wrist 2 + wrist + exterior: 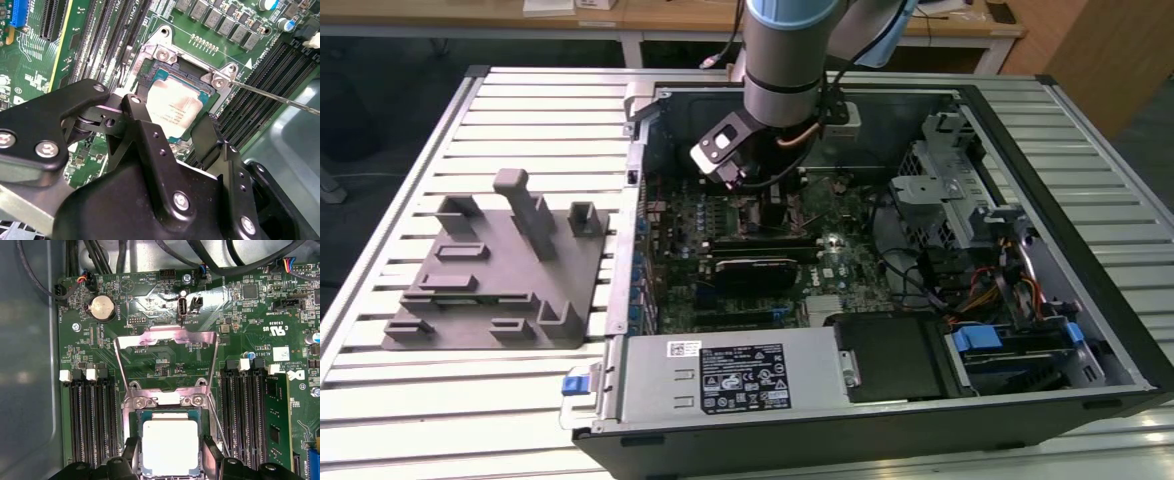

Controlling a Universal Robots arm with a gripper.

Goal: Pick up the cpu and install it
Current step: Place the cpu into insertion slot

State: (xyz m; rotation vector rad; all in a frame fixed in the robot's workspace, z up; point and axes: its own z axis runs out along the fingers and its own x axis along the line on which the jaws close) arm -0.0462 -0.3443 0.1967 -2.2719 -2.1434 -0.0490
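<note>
The cpu (170, 446), a small square chip with a silvery-white top, lies flat in the dark socket frame (131, 401) on the green motherboard. My gripper (170, 450) stands over it with a black finger beside each of two opposite edges, open above the cpu (172, 107). In the second wrist view the gripper (168, 117) straddles the chip the same way. The socket's metal load plate (167, 336) is swung up and open, and its thin lever (280, 97) sticks out to one side. In the exterior view the gripper (767, 195) reaches down into the open computer case (640, 200).
Memory slots (92, 425) flank the socket, with a fitted memory stick (275, 425) beyond. A grey stepped block (500, 265) stands on the slatted table at the exterior view's left. The power supply (734, 375), drive cage (947, 180) and cables (921, 280) crowd the case.
</note>
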